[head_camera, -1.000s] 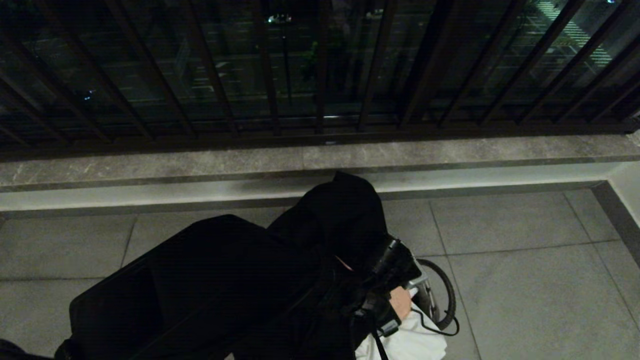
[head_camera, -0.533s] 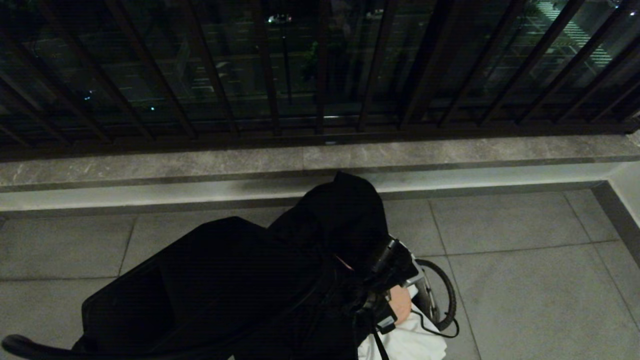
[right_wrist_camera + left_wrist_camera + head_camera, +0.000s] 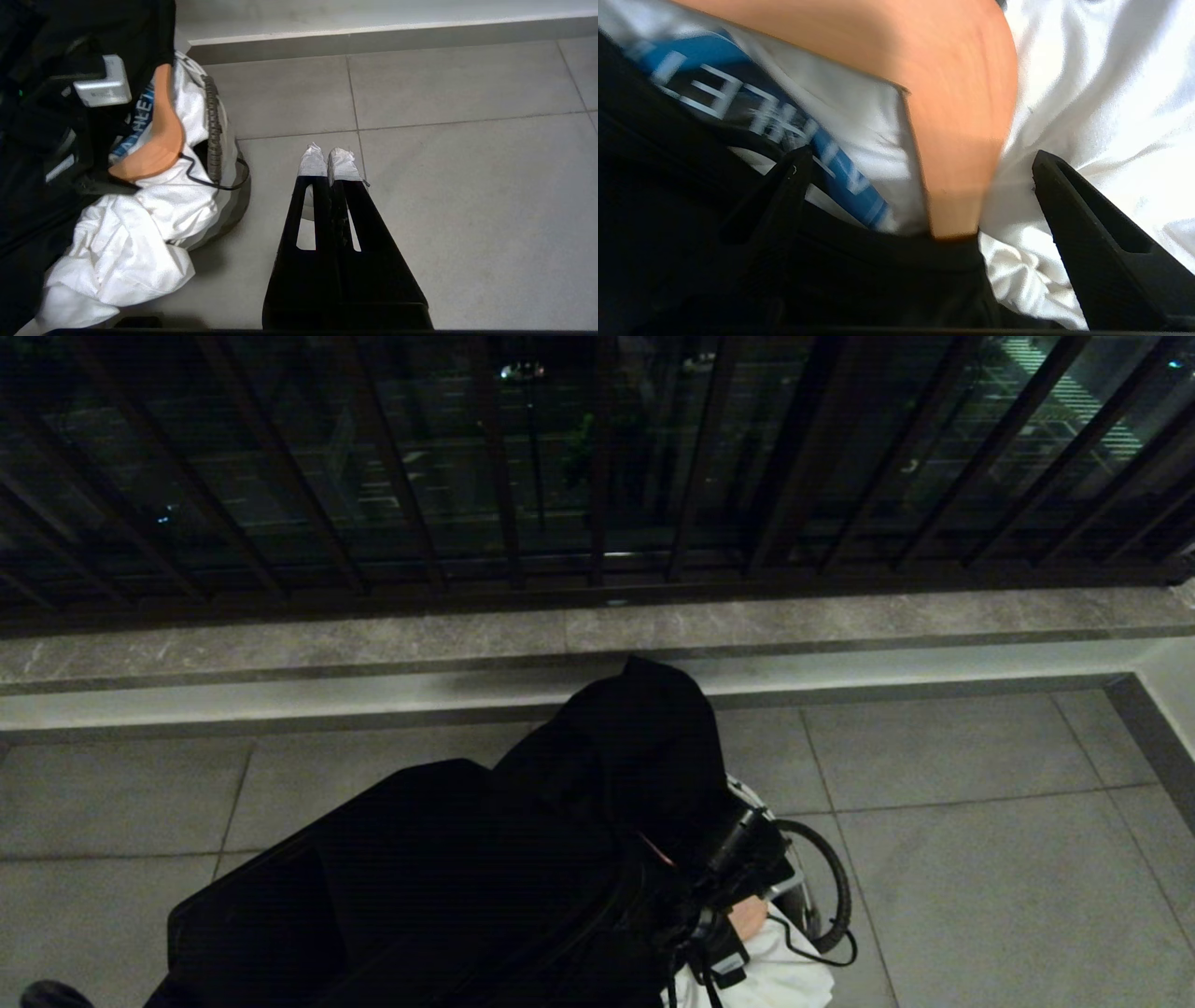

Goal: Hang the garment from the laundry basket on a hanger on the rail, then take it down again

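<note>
Head view: left end effector (image 3: 920, 163) sunk deeper over garment (image 3: 775, 980), fingers spread.

basket (image 3: 822, 887): on floor (image 3: 980, 821), head view ~5 o'clock, near bottom edge
garment (image 3: 775, 975): in basket, spills over rim toward 6 o'clock, onto floor
L arm (image 3: 523, 859): from 8 o'clock in to centre, over basket, hides most of it
L gripper (image 3: 920, 163): inside basket, right above garment, fingers (image 3: 1087, 219) either side of the wooden hanger's arm
R gripper (image 3: 329, 161): over floor, beside basket, apart from it, on the side away from L arm
ledge (image 3: 597, 635): behind basket, 12 o'clock, runs L–R
bars (image 3: 597, 457): on ledge, behind it, top of view
</note>
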`<state>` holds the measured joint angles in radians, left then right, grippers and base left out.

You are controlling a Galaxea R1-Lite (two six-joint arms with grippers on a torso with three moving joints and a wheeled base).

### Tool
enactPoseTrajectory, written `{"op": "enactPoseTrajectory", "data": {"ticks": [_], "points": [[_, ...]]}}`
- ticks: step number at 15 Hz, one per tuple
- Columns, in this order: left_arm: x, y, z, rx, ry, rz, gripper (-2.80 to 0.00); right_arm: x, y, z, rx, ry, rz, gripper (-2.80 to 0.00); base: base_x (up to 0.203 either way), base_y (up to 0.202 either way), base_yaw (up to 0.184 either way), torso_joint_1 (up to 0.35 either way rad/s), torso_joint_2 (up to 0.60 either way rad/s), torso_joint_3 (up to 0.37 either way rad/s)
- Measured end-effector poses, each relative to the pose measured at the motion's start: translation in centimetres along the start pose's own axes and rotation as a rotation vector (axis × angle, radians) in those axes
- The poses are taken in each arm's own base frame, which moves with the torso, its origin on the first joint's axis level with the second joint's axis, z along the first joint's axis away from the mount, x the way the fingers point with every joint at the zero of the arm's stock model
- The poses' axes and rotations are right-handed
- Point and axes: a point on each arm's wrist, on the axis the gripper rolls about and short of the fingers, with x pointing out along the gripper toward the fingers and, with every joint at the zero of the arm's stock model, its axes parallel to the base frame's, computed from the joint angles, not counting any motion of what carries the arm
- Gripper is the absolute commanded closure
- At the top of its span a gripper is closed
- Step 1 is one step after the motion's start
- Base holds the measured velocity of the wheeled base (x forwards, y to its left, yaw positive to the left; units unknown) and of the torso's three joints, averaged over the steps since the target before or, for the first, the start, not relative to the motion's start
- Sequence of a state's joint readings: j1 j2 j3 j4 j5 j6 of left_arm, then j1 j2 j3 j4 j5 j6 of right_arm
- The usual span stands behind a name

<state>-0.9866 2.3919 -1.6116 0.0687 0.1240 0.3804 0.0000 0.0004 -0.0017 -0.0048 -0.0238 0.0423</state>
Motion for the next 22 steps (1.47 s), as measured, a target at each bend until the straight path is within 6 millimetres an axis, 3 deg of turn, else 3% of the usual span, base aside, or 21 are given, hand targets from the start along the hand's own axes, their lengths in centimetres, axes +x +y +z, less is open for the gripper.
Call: {"op": "enactPoseTrajectory", "data": {"ticks": [15, 16, 22], "points": [[1.3, -0.2, -0.5, 0.0, 0.012, 0.007, -2.8, 0.0, 0.0, 0.0, 0.0, 0.0, 0.0, 0.0, 0.0, 0.0, 0.0, 0.0, 0.0, 0.0], [1.3, -0.3, -0.5, 0.0, 0.013, 0.007, 0.0, 0.0, 0.0, 0.0, 0.0, 0.0, 0.0, 0.0, 0.0, 0.0, 0.0, 0.0, 0.0, 0.0], [1.5, -0.3, -0.6, -0.001, 0.018, 0.004, 0.0, 0.0, 0.0, 0.0, 0.0, 0.0, 0.0, 0.0, 0.0, 0.0, 0.0, 0.0, 0.0, 0.0]]}}
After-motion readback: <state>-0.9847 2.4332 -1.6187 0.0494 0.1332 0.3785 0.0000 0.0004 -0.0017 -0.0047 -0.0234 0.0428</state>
